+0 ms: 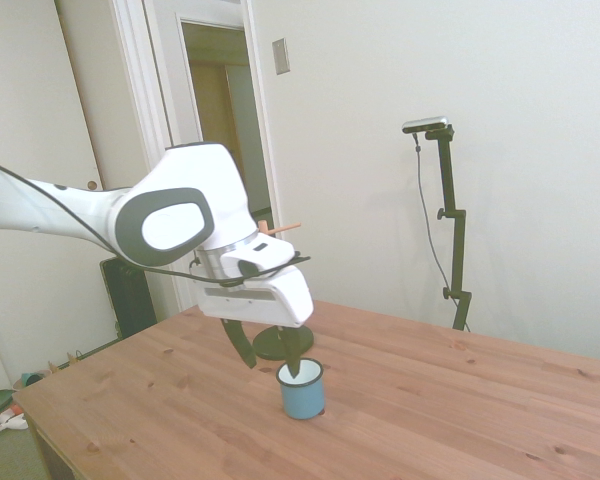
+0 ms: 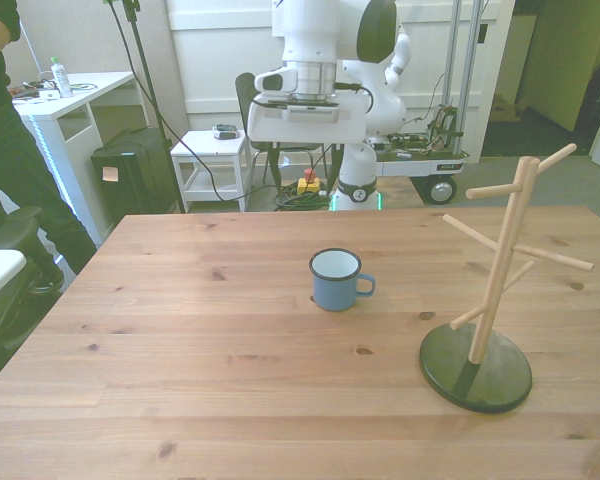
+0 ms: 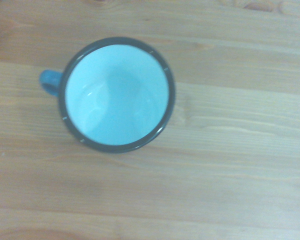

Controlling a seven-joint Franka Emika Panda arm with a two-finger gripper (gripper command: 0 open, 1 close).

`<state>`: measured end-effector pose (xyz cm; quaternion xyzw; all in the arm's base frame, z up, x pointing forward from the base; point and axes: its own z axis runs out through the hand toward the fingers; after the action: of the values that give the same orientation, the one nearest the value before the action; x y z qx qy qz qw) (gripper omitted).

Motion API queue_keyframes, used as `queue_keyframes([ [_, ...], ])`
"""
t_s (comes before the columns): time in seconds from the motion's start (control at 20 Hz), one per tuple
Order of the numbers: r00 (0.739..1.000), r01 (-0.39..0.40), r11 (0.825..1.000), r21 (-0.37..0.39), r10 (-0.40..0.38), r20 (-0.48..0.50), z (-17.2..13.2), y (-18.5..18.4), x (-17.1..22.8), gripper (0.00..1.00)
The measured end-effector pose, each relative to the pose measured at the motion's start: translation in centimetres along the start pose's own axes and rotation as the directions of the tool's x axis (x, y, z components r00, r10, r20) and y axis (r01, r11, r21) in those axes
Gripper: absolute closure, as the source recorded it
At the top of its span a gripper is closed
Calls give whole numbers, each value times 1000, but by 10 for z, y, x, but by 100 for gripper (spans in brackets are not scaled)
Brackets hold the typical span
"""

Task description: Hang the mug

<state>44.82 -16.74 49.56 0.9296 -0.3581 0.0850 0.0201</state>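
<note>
One mug (image 1: 301, 389) upright on table (image 2: 180, 330); one gripper (image 1: 270, 358) — fingers apart — above it

One mug (image 2: 335, 279), one wooden rack (image 2: 498, 283), one bench (image 2: 200, 360), one arm (image 1: 100, 215) with one claw (image 1: 270, 356), one person (image 2: 5, 130).

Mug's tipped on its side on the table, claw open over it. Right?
No: the mug stands upright on the table, mouth up, per the side view. The claw is open over it.
</note>
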Motion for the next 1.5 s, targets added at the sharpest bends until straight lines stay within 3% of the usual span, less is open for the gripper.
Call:
queue_keyframes([
  [0.45, 999, 43, 999, -15, -43, 5, 33, -23, 55, 0],
  [1.5, 994, 110, 994, -4, -110, 25, 113, -80, 41, 0],
])
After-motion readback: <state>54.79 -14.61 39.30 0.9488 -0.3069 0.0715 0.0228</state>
